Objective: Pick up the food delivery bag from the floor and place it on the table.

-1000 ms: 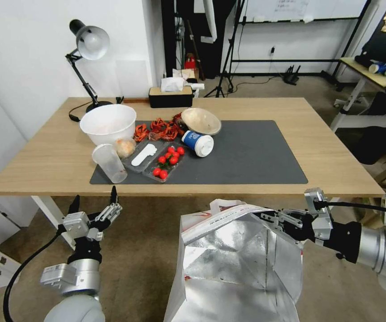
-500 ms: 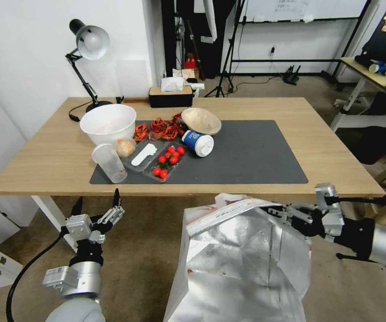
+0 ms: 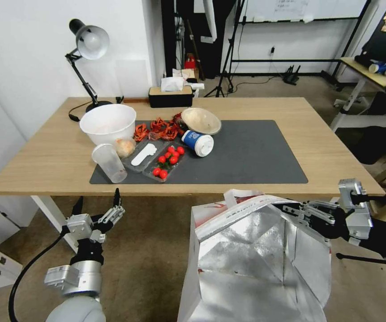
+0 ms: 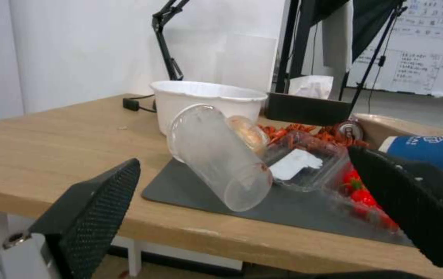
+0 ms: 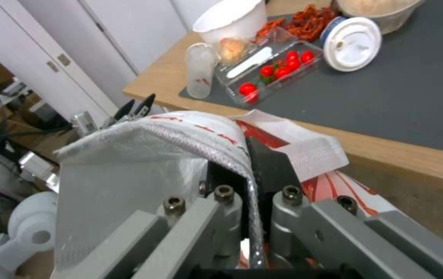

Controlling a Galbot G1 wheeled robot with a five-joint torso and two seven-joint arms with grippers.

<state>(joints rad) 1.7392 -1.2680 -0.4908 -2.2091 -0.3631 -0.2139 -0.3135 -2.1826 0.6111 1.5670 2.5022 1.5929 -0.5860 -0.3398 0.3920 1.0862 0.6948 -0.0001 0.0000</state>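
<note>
The right hand (image 3: 295,209) pinches the right rim of the food delivery bag (image 3: 258,259), which hangs below and just short of the counter (image 3: 336,156) edge; it must rise, then go forward. The left hand (image 3: 95,206) waits wide open.

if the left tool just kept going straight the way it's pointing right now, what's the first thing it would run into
Probably the clear plastic cup lying tipped at the table's near edge. The open left tool points straight at it in its wrist view, though it may sit slightly low and meet the edge first.
</note>
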